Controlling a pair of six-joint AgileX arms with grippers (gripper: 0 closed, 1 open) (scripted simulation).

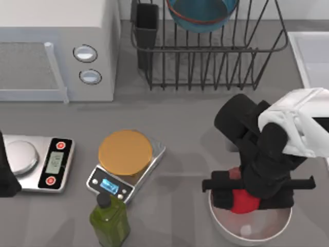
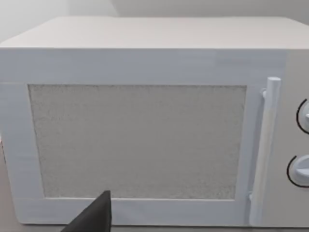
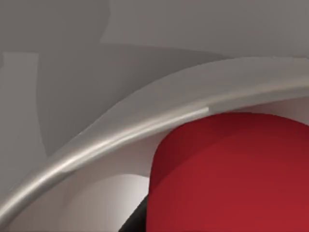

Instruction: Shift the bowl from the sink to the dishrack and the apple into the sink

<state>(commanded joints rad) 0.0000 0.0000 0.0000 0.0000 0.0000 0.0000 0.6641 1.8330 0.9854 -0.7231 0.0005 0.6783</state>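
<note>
Our right hand, near right: lowered into the whitish-pink bowl at the apple; grip undetermined. Teal bowl: in dishrack, far. Left arm: parked far left.

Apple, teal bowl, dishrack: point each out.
apple (image 1: 243, 201), top view, its red side beside the gripper.
teal bowl (image 1: 201, 13), top view, its inside.
dishrack (image 1: 205, 69), top view, its front bars.

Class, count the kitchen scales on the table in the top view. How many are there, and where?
2. A silver scale at the table's left edge; another scale near the middle, carrying an orange disc.
</note>
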